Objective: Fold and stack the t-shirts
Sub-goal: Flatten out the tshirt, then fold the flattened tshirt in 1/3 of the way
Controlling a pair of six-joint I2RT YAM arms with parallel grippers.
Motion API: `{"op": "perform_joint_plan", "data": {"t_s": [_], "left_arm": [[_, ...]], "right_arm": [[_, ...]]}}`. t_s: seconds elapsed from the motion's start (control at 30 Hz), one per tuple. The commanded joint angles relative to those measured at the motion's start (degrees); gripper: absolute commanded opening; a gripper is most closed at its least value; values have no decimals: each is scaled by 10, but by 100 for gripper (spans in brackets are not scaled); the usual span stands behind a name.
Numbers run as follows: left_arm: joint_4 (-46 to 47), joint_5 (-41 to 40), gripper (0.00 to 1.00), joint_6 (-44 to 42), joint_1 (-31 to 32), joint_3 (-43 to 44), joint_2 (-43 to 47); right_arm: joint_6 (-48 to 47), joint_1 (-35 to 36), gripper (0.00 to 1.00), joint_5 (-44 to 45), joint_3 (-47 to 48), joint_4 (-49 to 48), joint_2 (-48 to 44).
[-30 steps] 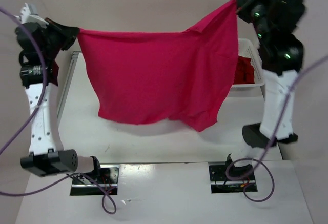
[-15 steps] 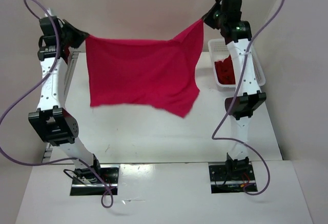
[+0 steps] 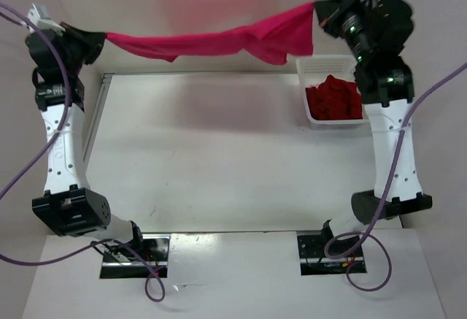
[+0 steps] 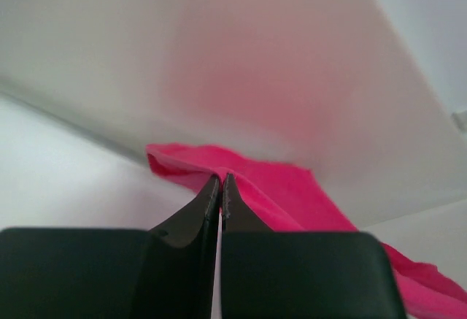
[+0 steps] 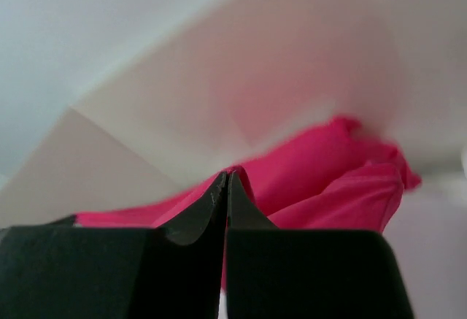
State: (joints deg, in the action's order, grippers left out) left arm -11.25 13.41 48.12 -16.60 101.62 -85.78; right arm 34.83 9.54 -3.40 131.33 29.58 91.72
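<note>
Now the magenta shirt (image 3: 211, 41), hanging a second ago, had swung up level; left gripper (image 3: 101, 40) and right gripper (image 3: 319, 11) clenched its corners (likely a spreading flick).

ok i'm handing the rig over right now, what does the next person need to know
Grips: left end effector shut on one end of the magenta-pink t-shirt, right end effector shut on the other end.
The shirt hangs stretched between them in the air near the table's far side, unfolded.
The dark red t-shirt lies crumpled in the white mesh basket on the right.
Done: nothing folded or stacked.
Left: lay the magenta one flat, fold it, then the rest.
</note>
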Motion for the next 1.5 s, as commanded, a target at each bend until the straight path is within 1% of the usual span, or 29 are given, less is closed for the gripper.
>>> {"op": "perform_joint_plan", "data": {"t_s": [0.0, 0.03, 0.1, 0.13, 0.2, 0.23, 0.27, 0.33, 0.4, 0.53, 0.57, 0.67, 0.8, 0.9, 0.97, 1.03, 1.07, 1.1, 1.17, 1.2, 1.33, 1.47], "left_arm": [[83, -10, 0, -14, -2, -153, 31], [96, -10, 0, -14, -2, -189, 39], [125, -10, 0, -22, -2, -257, 63], [133, -10, 0, -28, -2, -322, 69], [134, -22, 0, -44, -2, -372, 85], [134, -32, 0, -51, -2, -395, 90], [127, -38, 0, -57, -2, -436, 102], [109, -51, 0, -71, -2, -476, 118], [92, -56, 0, -76, -2, -531, 141], [55, -66, 0, -76, -2, -582, 173], [39, -66, 0, -76, -2, -587, 178], [-10, -83, 0, -71, -2, -600, 192], [-61, -95, 0, -71, -7, -607, 219], [-92, -95, 0, -59, -7, -617, 230], [-92, -95, 0, -54, -7, -629, 230], [-84, -102, 0, -48, -13, -642, 221], [-84, -109, 0, -48, -13, -642, 213], [-74, -109, 0, -48, -13, -642, 213], [-57, -117, 0, -37, -13, -635, 193], [-52, -117, 0, -37, -13, -629, 185], [-27, -117, 0, -26, -13, -601, 128], [-14, -117, 0, -26, -13, -595, 108]], "right_arm": [[-19, -5, 0, -14, -231, -35, 1], [-19, -5, 0, -14, -316, -35, -19], [-34, -5, 0, -9, -394, -41, -32], [-35, -5, 0, -9, -471, -41, -38], [-35, -5, 0, -15, -542, -46, -58], [-35, -5, 0, -20, -600, -46, -64], [-35, -5, 0, -21, -627, -46, -77], [-27, -5, 0, -28, -688, -30, -94], [-13, -5, 0, -35, -717, -16, -123], [3, -5, 0, -56, -774, 48, -182], [12, -5, 0, -74, -795, 56, -209], [31, -5, 0, -102, -824, 89, -246], [47, -5, 0, -141, -851, 126, -303], [52, 0, 0, -133, -851, 147, -327], [52, 0, 0, -119, -838, 136, -320], [39, 0, 0, -108, -805, 121, -276], [39, 0, 0, -94, -792, 98, -260], [33, 0, 0, -65, -779, 88, -226], [16, 0, 0, -45, -722, 74, -188], [6, 0, 0, -32, -689, 68, -151], [-7, 0, 0, -20, -619, 47, -69], [-20, 0, 0, -20, -563, 34, -2]]}}
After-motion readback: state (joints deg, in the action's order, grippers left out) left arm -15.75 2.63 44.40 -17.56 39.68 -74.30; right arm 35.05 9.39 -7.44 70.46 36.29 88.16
